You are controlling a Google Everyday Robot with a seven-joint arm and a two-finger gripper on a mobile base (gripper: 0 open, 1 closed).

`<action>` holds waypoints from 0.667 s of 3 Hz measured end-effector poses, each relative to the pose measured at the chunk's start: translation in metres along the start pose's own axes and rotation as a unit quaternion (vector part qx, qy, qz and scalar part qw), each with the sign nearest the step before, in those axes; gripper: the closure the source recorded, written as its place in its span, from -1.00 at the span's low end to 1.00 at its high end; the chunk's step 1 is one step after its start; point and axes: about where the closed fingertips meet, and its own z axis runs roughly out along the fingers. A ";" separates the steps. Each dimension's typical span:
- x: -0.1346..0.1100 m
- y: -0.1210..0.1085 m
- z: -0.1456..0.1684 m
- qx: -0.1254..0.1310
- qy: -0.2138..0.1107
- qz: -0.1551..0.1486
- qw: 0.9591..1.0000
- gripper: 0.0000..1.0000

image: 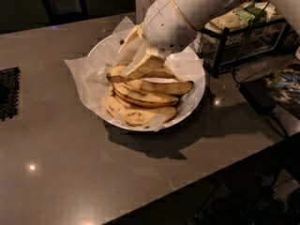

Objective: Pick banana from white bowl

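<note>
The white bowl (196,95) stands mid-table, lined with crinkled white paper (84,74) that sticks out past its rim. Several yellow bananas lie piled in it. The banana (159,86) is the longest one, curved, brown-streaked, with a dark left end, and lies across the pile's middle. My gripper (137,60) reaches down from the upper right into the back left of the bowl, resting on the topmost banana (121,74) just above the long one. The white wrist (178,13) hides the bowl's back part.
A black wire rack (224,50) with packets stands right behind the bowl at the right. A black mesh mat (8,93) lies at the left edge. A cable and dark items lie at the far right. The table's front edge runs diagonally at lower right.
</note>
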 end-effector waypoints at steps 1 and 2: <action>0.023 0.015 -0.009 0.012 0.021 0.057 0.998 1.00; 0.050 0.047 -0.015 0.024 0.035 0.137 0.990 1.00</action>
